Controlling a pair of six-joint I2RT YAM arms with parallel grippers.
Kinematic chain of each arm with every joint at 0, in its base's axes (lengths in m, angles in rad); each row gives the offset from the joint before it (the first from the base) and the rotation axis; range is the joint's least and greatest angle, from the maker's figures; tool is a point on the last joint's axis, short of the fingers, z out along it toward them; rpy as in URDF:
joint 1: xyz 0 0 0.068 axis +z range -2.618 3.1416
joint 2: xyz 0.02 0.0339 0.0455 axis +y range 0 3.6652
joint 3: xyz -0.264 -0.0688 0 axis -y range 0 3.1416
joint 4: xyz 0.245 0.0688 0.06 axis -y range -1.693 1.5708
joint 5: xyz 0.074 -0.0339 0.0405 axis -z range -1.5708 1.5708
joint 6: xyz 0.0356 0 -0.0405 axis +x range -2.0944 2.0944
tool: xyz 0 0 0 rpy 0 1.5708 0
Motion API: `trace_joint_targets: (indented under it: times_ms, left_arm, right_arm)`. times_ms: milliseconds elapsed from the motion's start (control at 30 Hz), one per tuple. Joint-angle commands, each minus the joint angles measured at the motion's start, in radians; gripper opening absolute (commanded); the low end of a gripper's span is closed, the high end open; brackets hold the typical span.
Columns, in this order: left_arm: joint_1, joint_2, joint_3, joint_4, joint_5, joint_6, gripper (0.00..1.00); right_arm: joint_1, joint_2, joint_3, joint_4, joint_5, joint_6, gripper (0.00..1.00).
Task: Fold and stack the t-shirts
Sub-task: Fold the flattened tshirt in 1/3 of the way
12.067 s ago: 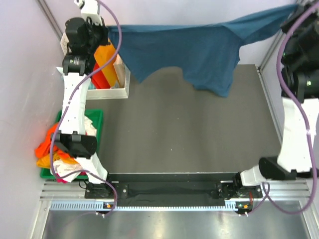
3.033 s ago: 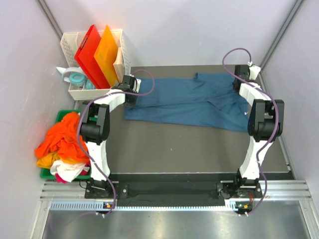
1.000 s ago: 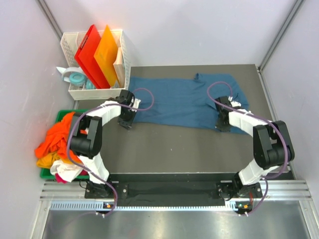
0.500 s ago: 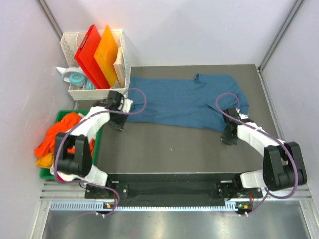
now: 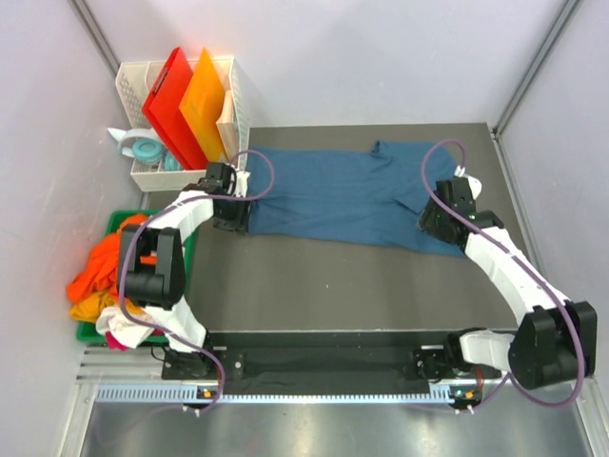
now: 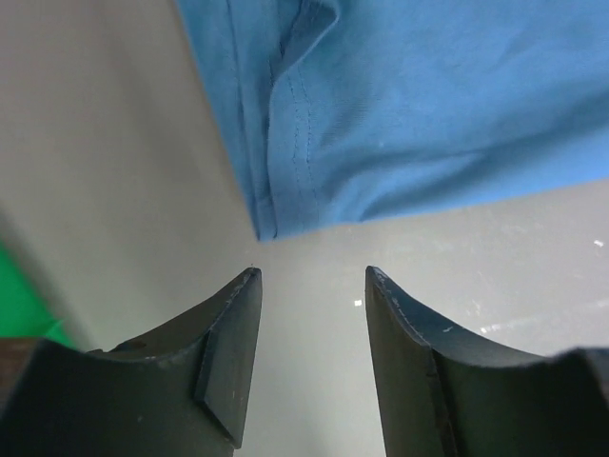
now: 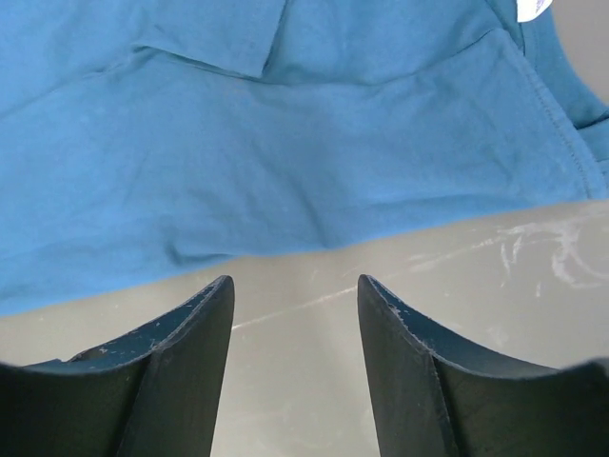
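A green bin (image 5: 86, 332) beside the tabletop's (image 5: 343, 286) left edge holds heaped orange, yellow and white shirts (image 5: 98, 274). Behind it, a white basket (image 5: 181, 179) holds a red board (image 5: 171, 105) and an orange board (image 5: 205, 100) on edge. The blue shirt (image 5: 352, 195) lies spread on the tabletop. The left tool (image 6: 309, 276), at its near-left corner, and the right tool (image 7: 295, 281), at its right end, both gape, empty.

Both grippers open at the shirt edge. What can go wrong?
1. The left gripper sits by a doubled hem at the shirt corner; a pinch might catch one layer only.
2. The right gripper faces a loose flap and wrinkles; folding now would likely trap them.
3. The white basket stands close to the left arm; a lift could clip it.
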Motion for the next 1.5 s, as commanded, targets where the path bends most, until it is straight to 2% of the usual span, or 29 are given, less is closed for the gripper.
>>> trace_joint_targets:
  times_ms: [0, 367, 467, 600, 633, 700, 733, 933, 1167, 1400, 1467]
  left_arm:
    - [-0.006, 0.037, 0.027, 0.078, 0.000, -0.043, 0.52]
    - [-0.006, 0.120, 0.081, 0.109, -0.034, -0.060, 0.51]
    - [-0.004, 0.160, 0.108, 0.086, -0.040, -0.054, 0.47]
    - [-0.006, 0.197, 0.127, 0.029, -0.036, -0.046, 0.26]
    - [-0.004, 0.194, 0.115, 0.026, -0.034, -0.043, 0.16]
    - [-0.006, 0.181, 0.101, 0.025, -0.036, -0.034, 0.08]
    - [-0.004, 0.177, 0.092, 0.018, -0.037, -0.032, 0.00]
    - [-0.004, 0.160, 0.072, 0.006, -0.037, -0.012, 0.00]
    - [-0.004, 0.154, 0.078, -0.006, -0.048, -0.005, 0.00]
    - [-0.006, 0.143, 0.081, -0.032, -0.043, 0.001, 0.00]
    - [-0.006, 0.141, 0.084, -0.046, -0.042, 0.004, 0.00]
  right_arm:
    - [0.008, 0.047, 0.052, -0.007, 0.040, -0.037, 0.54]
    - [0.002, 0.107, 0.052, 0.040, 0.090, -0.066, 0.53]
    - [-0.004, 0.148, 0.070, 0.039, 0.092, -0.060, 0.53]
    - [-0.012, 0.175, 0.087, 0.034, 0.106, -0.037, 0.53]
    - [-0.014, 0.178, 0.090, 0.034, 0.115, -0.031, 0.52]
    - [-0.020, 0.182, 0.097, 0.034, 0.121, -0.031, 0.52]
    - [-0.023, 0.182, 0.098, 0.034, 0.136, -0.030, 0.52]
    - [-0.075, 0.277, 0.132, 0.061, 0.163, -0.030, 0.53]
    - [-0.146, 0.503, 0.264, 0.043, 0.169, -0.026, 0.53]
    - [-0.164, 0.584, 0.271, 0.003, 0.170, -0.018, 0.51]
    - [-0.173, 0.613, 0.271, -0.015, 0.161, -0.011, 0.45]
